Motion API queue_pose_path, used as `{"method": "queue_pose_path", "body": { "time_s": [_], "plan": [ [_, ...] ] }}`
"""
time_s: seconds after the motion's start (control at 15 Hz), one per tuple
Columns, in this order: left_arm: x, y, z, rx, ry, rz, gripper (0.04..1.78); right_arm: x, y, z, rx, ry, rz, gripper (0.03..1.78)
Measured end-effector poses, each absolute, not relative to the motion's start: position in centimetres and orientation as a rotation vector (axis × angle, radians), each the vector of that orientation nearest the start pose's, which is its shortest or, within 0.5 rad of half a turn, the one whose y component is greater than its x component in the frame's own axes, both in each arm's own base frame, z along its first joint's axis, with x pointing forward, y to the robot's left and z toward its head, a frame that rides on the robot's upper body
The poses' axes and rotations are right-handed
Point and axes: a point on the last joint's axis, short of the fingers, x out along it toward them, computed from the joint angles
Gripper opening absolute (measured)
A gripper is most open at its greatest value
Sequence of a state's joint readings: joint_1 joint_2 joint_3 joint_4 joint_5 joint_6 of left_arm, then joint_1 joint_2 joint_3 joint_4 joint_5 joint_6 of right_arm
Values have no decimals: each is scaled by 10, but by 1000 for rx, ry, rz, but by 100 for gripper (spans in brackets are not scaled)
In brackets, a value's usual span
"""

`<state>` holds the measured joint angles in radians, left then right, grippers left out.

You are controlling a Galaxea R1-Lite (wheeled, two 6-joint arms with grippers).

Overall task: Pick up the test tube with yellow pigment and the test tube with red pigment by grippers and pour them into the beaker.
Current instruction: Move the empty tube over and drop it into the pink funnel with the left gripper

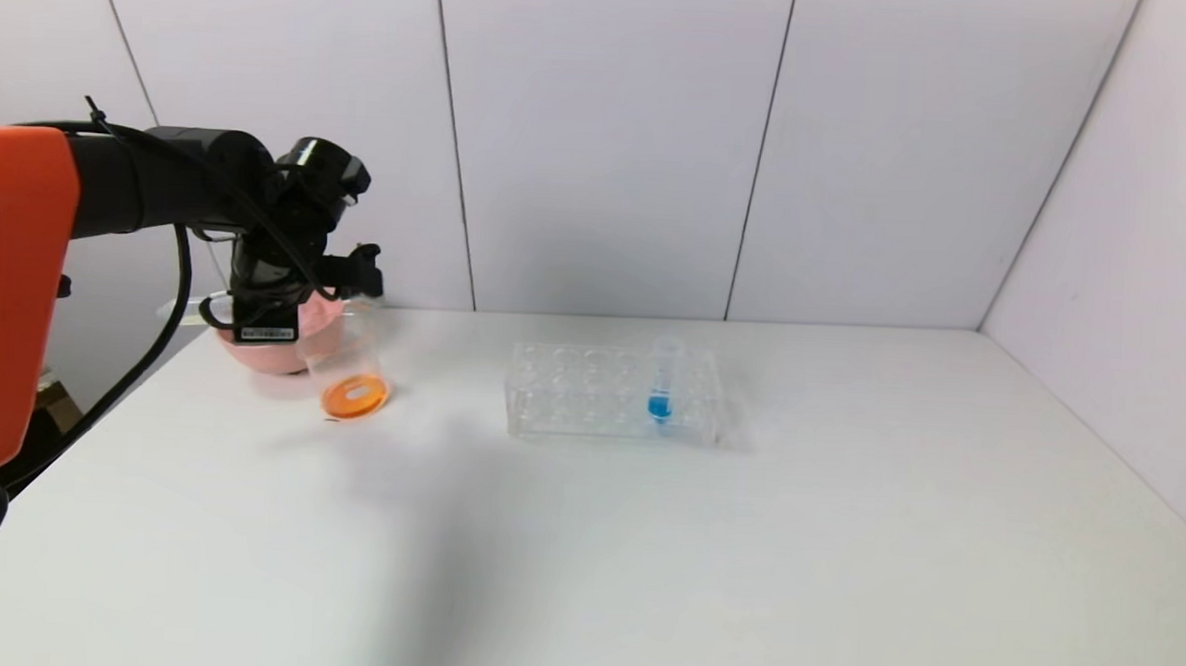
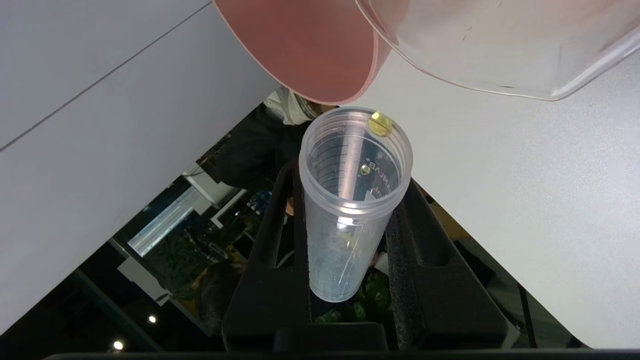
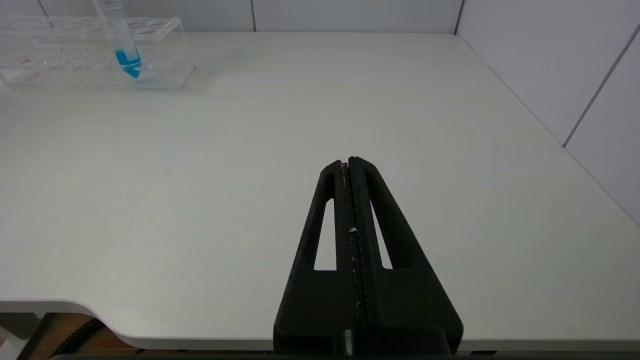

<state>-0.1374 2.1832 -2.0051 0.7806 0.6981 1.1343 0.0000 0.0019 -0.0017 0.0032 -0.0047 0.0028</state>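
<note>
The plain white table (image 1: 643,555) takes up most of the scene. On it, well off to the right of the left gripper, is the clear plastic many-holed tube rack (image 1: 580,393) with one slim clear tube holding blue liquid (image 1: 662,381) standing upright in it.

The round pink bowl (image 1: 262,354) sits right under the left arm's wrist, mostly hidden behind it in the head view. Just beside the bowl, on the rack side, is the small clear cylindrical beaker (image 1: 349,367), and there's a layer of orange liquid (image 1: 355,397) pooled in its bottom.

The black two-fingered left gripper (image 2: 352,225) is up close to the beaker's rim and pinches the slim clear test tube with yellow pigment (image 2: 350,200) between its fingers (image 2: 425,260). The wrist view looks straight into the tube's open mouth, which points toward the bowl and beaker. The tube looks basically drained, just a yellow drop (image 2: 380,124) clinging at the lip.

The black right gripper (image 3: 352,200) is parked low over the near right part of the table, well apart from everything, fingers pressed flat together with nothing between them.

I can't spot the red tube anywhere
</note>
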Motion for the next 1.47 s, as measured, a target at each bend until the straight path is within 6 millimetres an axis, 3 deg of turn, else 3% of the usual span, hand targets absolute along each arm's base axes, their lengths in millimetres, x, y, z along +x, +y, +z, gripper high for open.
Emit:
{"method": "queue_pose_path", "body": {
  "time_s": [0.47, 0.93, 1.47],
  "plan": [
    [410, -51, 232, 1282, 920, -67, 45, -23, 0, 76, 3, 3, -4, 11],
    [388, -41, 274, 797, 696, -118, 45, -23, 0, 76, 3, 3, -5, 11],
    [363, -27, 316, 292, 534, 24, 45, -23, 0, 76, 3, 3, -4, 11]
  ]
}}
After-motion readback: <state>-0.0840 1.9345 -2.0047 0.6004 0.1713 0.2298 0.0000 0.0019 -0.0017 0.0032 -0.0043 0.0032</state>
